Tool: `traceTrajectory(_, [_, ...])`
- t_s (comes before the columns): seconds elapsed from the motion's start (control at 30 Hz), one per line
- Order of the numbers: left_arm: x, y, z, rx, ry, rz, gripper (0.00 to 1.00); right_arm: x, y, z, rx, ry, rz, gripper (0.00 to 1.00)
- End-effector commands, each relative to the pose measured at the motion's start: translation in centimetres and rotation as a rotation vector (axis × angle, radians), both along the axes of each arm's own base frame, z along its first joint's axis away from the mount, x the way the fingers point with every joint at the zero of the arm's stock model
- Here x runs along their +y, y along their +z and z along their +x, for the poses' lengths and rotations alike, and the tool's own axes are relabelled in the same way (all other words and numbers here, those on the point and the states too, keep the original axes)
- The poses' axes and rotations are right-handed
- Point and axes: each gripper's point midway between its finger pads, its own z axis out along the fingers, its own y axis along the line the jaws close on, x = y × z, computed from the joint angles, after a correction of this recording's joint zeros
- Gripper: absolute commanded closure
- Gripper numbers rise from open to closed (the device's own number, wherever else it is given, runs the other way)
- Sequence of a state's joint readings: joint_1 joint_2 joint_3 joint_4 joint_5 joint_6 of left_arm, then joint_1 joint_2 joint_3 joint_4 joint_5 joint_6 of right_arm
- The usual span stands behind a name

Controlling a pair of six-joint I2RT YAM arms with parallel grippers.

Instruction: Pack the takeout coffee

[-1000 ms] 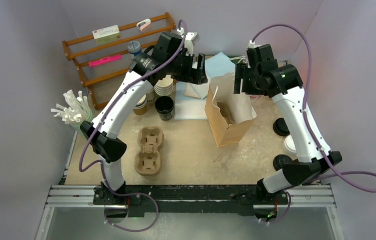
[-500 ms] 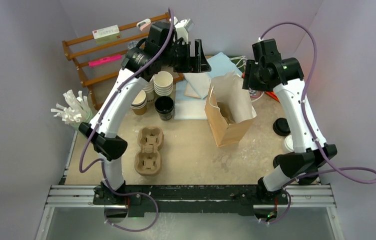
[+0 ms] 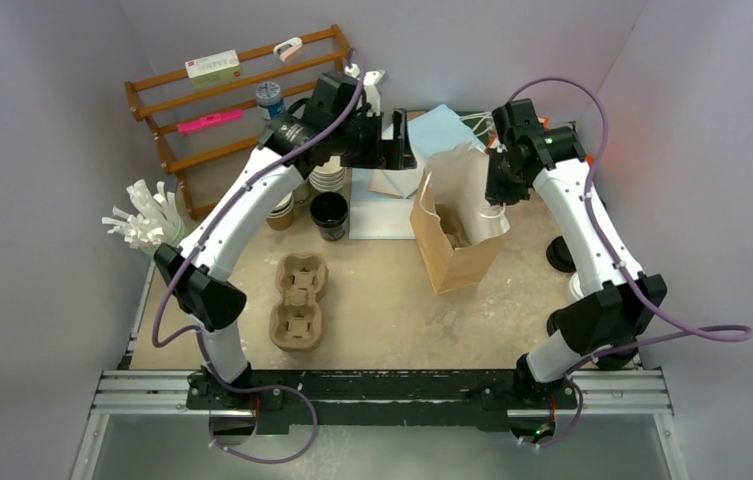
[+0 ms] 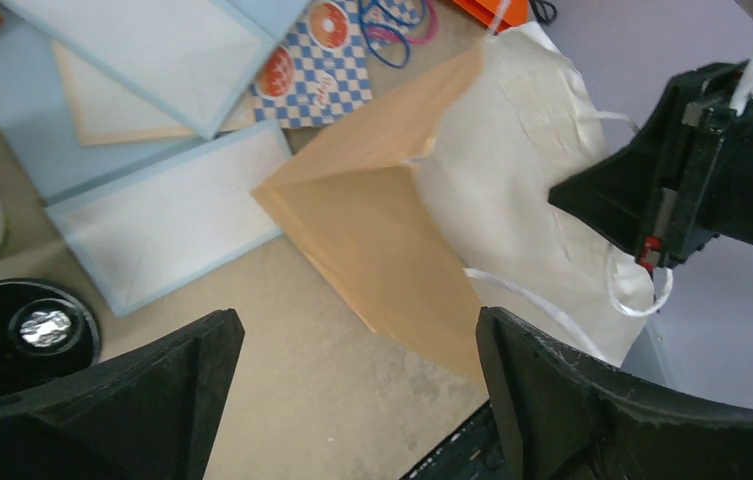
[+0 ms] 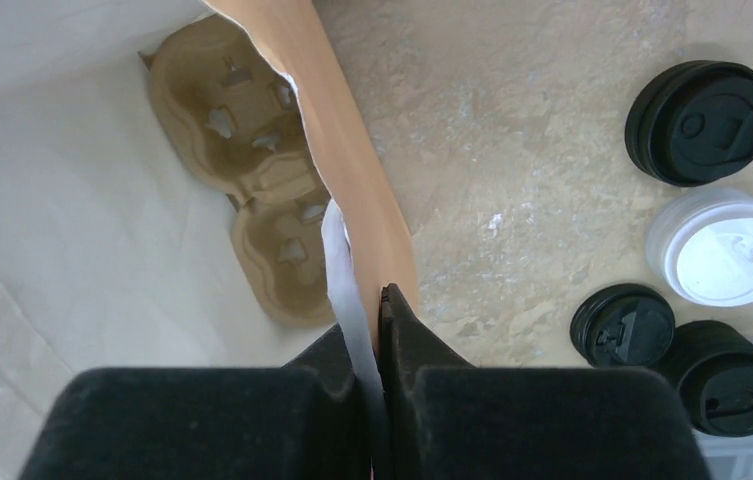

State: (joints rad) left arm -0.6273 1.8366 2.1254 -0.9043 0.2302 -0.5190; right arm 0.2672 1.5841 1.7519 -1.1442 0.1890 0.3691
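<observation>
The right tool [image 5: 377, 320] was pressed together on the top edge of the tall brown paper bag [image 3: 457, 255], pinching the edge and a white handle strip. The brown paper bag stood open in the middle of the sandy tabletop [image 3: 392, 310]. A brown pulp cup tray [image 5: 252, 180] lay inside the bag. Another pulp tray [image 3: 299, 300] sat on the tabletop to the left. The left tool [image 4: 357, 315] was spread wide above the tabletop, just left of the bag, and held nothing. The small brown paper cups [image 3: 280, 212] stood at the back left, beside an all-black cup [image 3: 329, 215], partly hidden under the left arm. Black round lids [image 5: 700, 122] and one white round lid [image 5: 722, 247] lay right of the bag. A blue-and-white checked paper [image 4: 317, 60] had orange round marks. A white card [image 3: 212, 66] on the wooden rack [image 3: 167, 105] had red print. All of that writing was too small to read.
</observation>
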Motion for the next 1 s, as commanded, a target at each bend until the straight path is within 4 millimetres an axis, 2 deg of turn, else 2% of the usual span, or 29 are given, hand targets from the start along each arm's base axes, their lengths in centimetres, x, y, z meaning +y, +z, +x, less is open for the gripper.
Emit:
traceTrajectory(0.0, [5.0,4.8,2.2,-0.202,0.155,-0.009,0.07,1.1,1.4,1.6,-0.068,-0.038,0.070,1.00])
traceTrajectory(0.07, [6.6,4.1,2.5,-0.162,0.200,-0.059,0.06,1.6,1.7,1.7,-0.053,-0.064,0.101,1.00])
traceTrajectory(0.1, [7.7,4.5,2.8,-0.147,0.235,-0.100,0.06,1.8,1.8,1.6,-0.038,-0.082,0.119,1.00])
traceTrajectory(0.13, [9.0,3.2,2.7,-0.101,0.271,-0.124,0.05,2.1,1.9,1.4,-0.022,-0.096,0.137,1.00])
traceTrajectory(0.2, [10.9,2.3,2.6,-0.061,0.297,-0.226,0.05,2.8,2.3,0.8,0.000,-0.112,0.184,1.00])
traceTrajectory(0.3, [12.1,2.5,2.0,-0.056,0.280,-0.357,0.09,3.9,3.3,-0.2,0.009,-0.140,0.269,1.00])
traceTrajectory(0.43, [11.6,3.6,0.9,-0.083,0.251,-0.211,0.12,5.4,4.1,-1.8,0.049,-0.175,0.368,1.00])
traceTrajectory(0.6, [11.0,7.2,-1.7,-0.146,0.234,-0.171,0.11,7.3,5.0,-3.8,0.026,-0.182,0.393,1.00])
traceTrajectory(0.8, [8.9,10.9,-6.2,-0.200,0.186,-0.125,0.14,8.9,4.2,-6.1,0.027,-0.160,0.363,1.00])
traceTrajectory(0.97, [8.5,13.3,-9.5,-0.214,0.172,-0.111,0.18,10.0,3.5,-7.5,0.022,-0.151,0.334,1.00])
